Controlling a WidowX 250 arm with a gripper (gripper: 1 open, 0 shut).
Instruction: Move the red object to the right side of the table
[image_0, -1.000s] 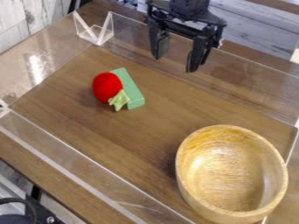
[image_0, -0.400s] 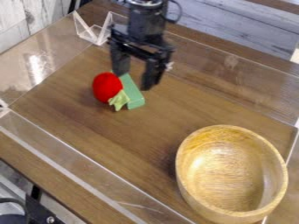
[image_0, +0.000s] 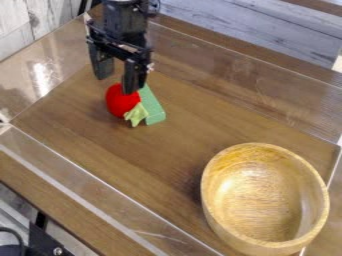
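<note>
Surface (image_0: 201, 130): brown wood-grain top, bordered by low clear acrylic walls; it carries everything below.
Wooden bowl (image_0: 265, 205): round, light wood, sitting at the lower right corner, well apart from the other things.
End effector (image_0: 116, 70): black, pointing down over the upper left part of the surface; its two fingers stand wide apart with nothing between them, one finger (image_0: 100, 63) to the left and the other just above the red fruit's top.
Green block (image_0: 150, 107): flat rectangular piece lying tilted, just right of the red fruit and touching it.
Red object (image_0: 122, 99): small rounded toy fruit on the left half of the surface, resting against the green block, directly under the end effector's fingertips; whether a fingertip touches it cannot be told.
Leafy stem (image_0: 135, 117): light green, poking out at the fruit's lower right, against the block's lower edge.
</note>
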